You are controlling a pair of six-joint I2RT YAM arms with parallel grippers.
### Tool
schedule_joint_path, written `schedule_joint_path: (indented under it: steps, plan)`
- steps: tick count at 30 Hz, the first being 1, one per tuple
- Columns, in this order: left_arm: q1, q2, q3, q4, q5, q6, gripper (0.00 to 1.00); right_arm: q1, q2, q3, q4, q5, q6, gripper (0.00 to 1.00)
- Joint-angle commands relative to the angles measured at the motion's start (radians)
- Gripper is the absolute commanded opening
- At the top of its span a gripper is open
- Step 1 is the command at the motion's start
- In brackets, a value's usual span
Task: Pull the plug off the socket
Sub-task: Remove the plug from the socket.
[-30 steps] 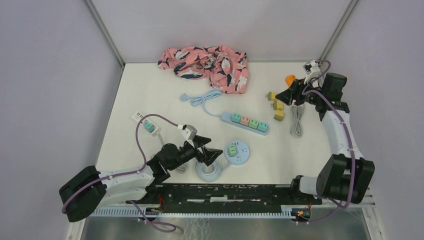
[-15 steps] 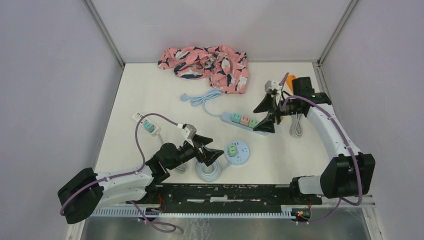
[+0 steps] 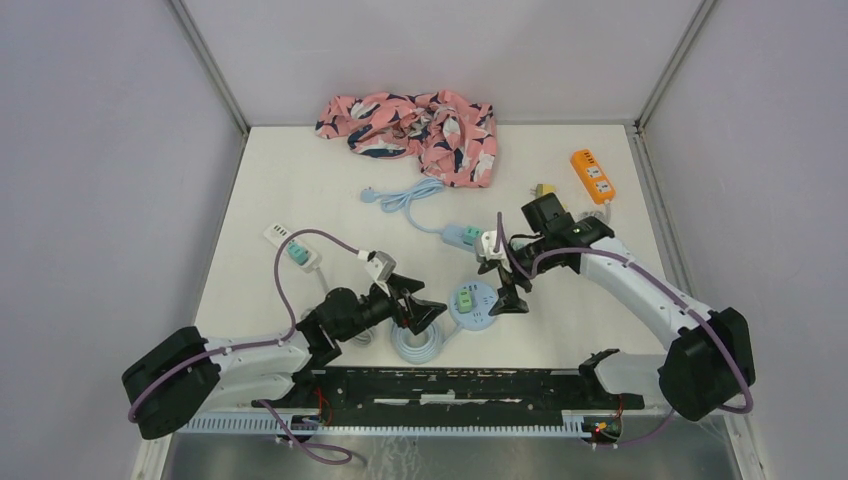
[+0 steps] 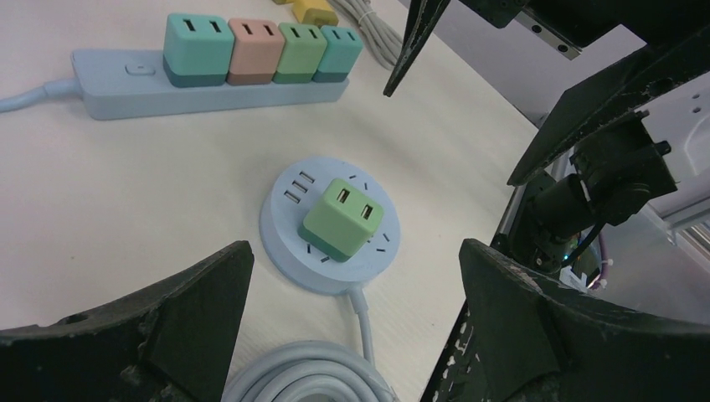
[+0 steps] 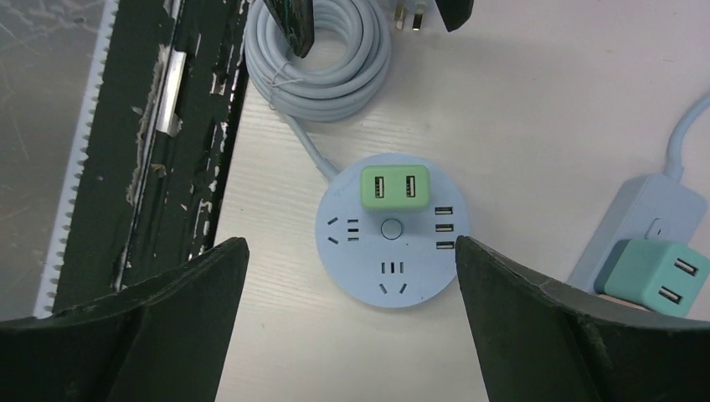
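The green plug (image 3: 464, 298) sits in the round blue socket (image 3: 486, 312) toward the desk's (image 3: 300, 180) 6 o'clock — left claw (image 3: 430, 296) gaping at its 9 o'clock, right claw (image 3: 497, 288) spread wide above — neither touching.

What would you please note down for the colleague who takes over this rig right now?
Left gripper: open and empty, raised beside the round pale-blue socket hub.
Right gripper: open and empty, hovering above the hub.
Green cube-shaped plug: seated in the hub, untouched.
Long pale-blue power strip: behind the hub, carrying four coloured plugs.
Done: approach only; neither gripper touches the plug.
Left: close one gripper on the green plug, probably steady the hub with the other, and pull the plug straight off.
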Motion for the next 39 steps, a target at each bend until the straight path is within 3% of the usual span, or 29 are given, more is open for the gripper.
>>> schedule_joint_path:
  steps: [1,15,21,28,34,39]
  plan:
    - [0.007,0.034,-0.02,0.103,-0.012,0.044,0.98,0.082,0.03,-0.012,0.114,0.122,0.017,0.99]
    - [0.006,0.071,-0.054,0.171,0.017,0.082,0.93,0.264,0.162,-0.069,0.392,0.395,0.209,0.96]
    - [0.005,0.07,-0.066,0.174,-0.006,0.076,0.92,0.314,0.218,-0.055,0.403,0.431,0.205,0.85]
    - [0.006,0.071,-0.064,0.169,-0.022,0.054,0.87,0.323,0.243,-0.028,0.371,0.466,0.183,0.63]
    - [0.007,0.08,-0.05,0.171,-0.025,0.023,0.76,0.323,0.241,0.012,0.326,0.451,0.183,0.21]
    - [0.01,0.101,-0.026,0.169,-0.024,-0.046,0.74,0.29,0.186,0.028,0.284,0.354,0.167,0.04]
